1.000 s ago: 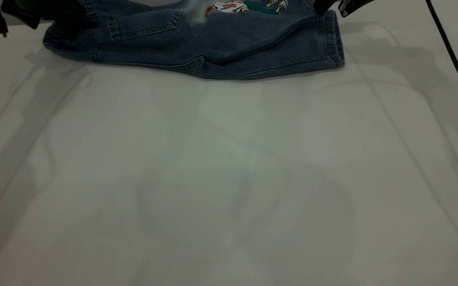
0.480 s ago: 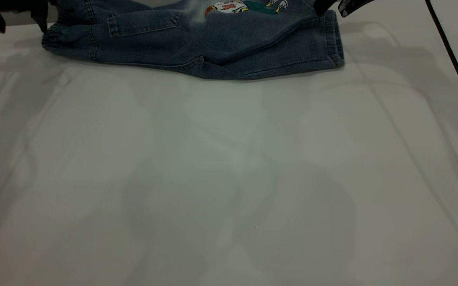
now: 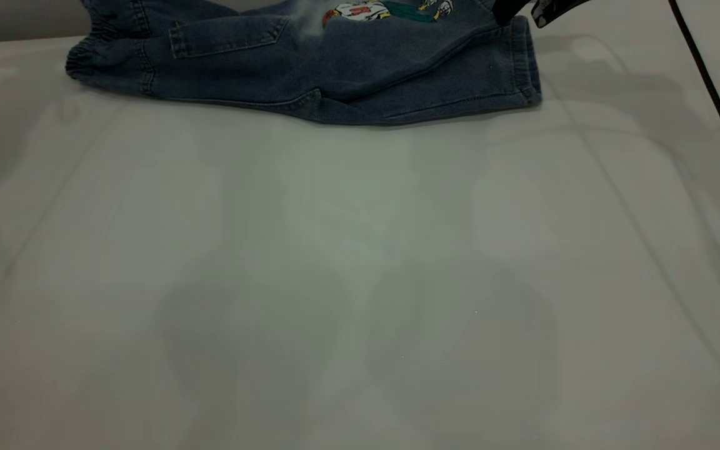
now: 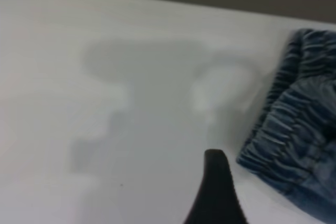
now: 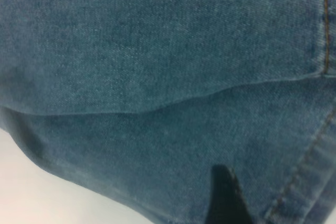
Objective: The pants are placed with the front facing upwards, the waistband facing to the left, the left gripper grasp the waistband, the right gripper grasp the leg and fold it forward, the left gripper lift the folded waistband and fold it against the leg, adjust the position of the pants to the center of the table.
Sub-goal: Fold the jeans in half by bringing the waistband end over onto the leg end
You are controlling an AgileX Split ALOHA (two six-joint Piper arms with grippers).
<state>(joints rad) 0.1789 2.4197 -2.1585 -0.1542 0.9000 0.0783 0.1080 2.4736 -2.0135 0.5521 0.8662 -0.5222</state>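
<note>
A: Starting at the left gripper (image 4: 216, 192), we are seeing just one black fingertip (image 4: 214, 162) hanging over bare table (image 4: 105, 119), so we cannot tell how its fingers are set. It is sitting just beside the ruffled waistband (image 4: 294, 124) and gripping nothing we can see.

B: And the right gripper (image 5: 227, 195)?

A: We are getting one dark fingertip (image 5: 223, 179) against blue denim there, right by a line of orange-brown stitching (image 5: 310, 150). Whether it is clamping the cloth, we cannot tell. From outside, we are only catching its black body (image 3: 510, 9) at the leg hem (image 3: 525, 59).

B: Where are the pants (image 3: 310, 62) lying?

A: We are seeing them folded lengthwise at the far edge of the table, waistband at the left, cartoon print (image 3: 385, 9) facing up, and a black cable (image 3: 716, 100) hanging at the right.
</note>
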